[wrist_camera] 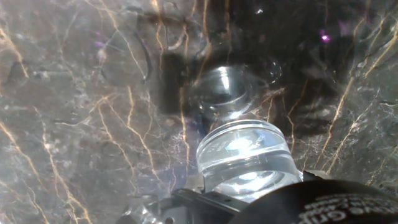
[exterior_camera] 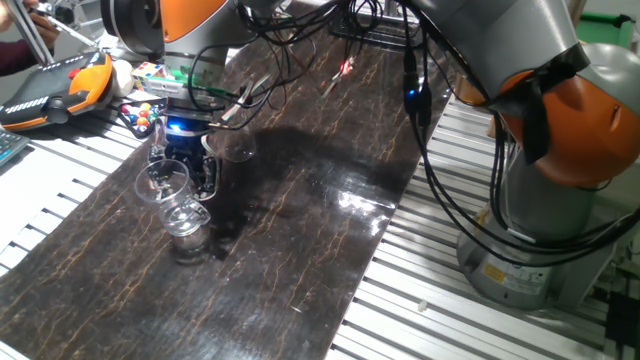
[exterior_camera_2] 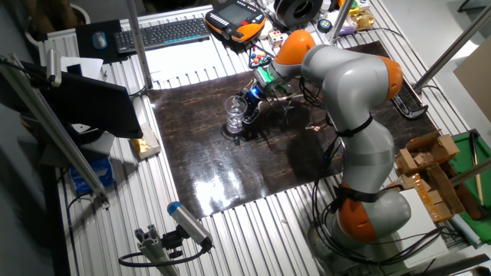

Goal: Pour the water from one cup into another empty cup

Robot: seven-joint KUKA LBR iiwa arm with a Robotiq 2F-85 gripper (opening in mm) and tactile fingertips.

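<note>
- Larger cup [exterior_camera: 165, 182], smaller cup [exterior_camera: 187, 222]: clear glass, glinting.
- Mat [exterior_camera: 300, 240]: dark, marble-veined, glossy, reflecting light.
- Table [exterior_camera: 470, 320]: ribbed bare metal, showing matt.
- Arm shell [exterior_camera_2: 345, 77]: smooth grey-orange plastic.

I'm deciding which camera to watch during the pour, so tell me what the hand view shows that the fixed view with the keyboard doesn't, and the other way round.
Only the hand view shows the larger cup close up, held with its base towards the mat, with the glass filling the frame bottom. Only the fixed view with the keyboard shows the whole arm, the teach pendant and the mat's edges. Both show the larger cup above the dark veined mat; neither shows the water clearly.
</note>
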